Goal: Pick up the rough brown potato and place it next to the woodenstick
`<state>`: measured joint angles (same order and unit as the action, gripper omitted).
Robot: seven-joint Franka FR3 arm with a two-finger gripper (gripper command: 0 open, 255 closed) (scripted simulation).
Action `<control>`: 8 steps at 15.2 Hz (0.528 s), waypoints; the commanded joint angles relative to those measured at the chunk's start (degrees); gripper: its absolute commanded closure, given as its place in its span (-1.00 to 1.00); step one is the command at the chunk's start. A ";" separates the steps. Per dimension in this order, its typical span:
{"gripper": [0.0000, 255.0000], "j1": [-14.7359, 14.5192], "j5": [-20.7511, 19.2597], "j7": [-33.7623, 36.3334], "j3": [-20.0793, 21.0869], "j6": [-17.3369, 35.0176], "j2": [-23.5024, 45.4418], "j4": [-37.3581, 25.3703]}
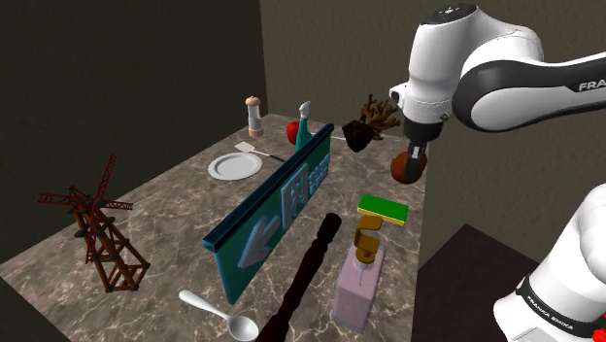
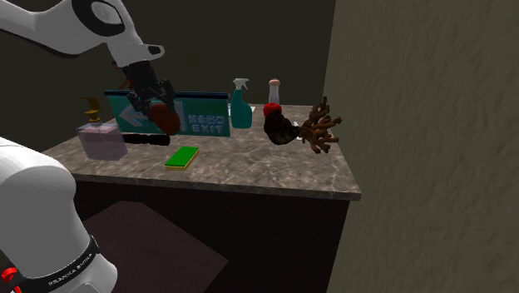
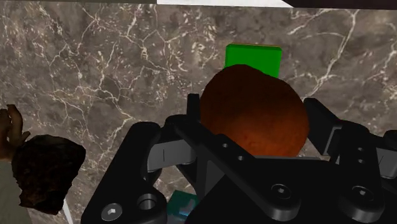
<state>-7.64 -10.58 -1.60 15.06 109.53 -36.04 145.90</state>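
We find the fingers (image 3: pixel 320 121) clenched on the potato (image 3: pixel 253 108), one finger on each side of it. The potato is round, rough and reddish brown.

In the shoulder view the potato (image 1: pixel 406 169) hangs in the air below the arm's wrist. It is clear of the marbled desk (image 1: pixel 175 199) and near the green sponge (image 1: pixel 383 208). In the wrist view the sponge (image 3: pixel 253 58) lies flat on the desk beyond the potato.

The wooden stick (image 1: pixel 306 272) is dark and turned. It lies flat on the desk between the exit sign (image 1: pixel 272 209) and the soap dispenser (image 1: pixel 357 277), well apart from the potato. A spoon (image 1: pixel 221 313) lies just beside the stick's end nearest the camera.

In the second exterior view the potato (image 2: pixel 169 121) hangs in front of the exit sign (image 2: pixel 195 116), higher than the sponge (image 2: pixel 182 156). The soap dispenser (image 2: pixel 101 137) stands toward that view's left. A dark rock-like lump (image 2: pixel 281 129) and a brown branching piece (image 2: pixel 320 126) sit by the wall at that view's right.
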 commanded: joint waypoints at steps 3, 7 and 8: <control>1.00 -3.07 3.43 4.88 4.38 -2.96 -1.41 -0.29; 1.00 -5.72 6.71 10.20 9.18 -5.39 -0.97 -2.04; 1.00 -6.30 7.47 11.56 10.39 -5.94 -0.66 -2.64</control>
<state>-13.36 -3.93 8.37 24.10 104.02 -37.21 143.88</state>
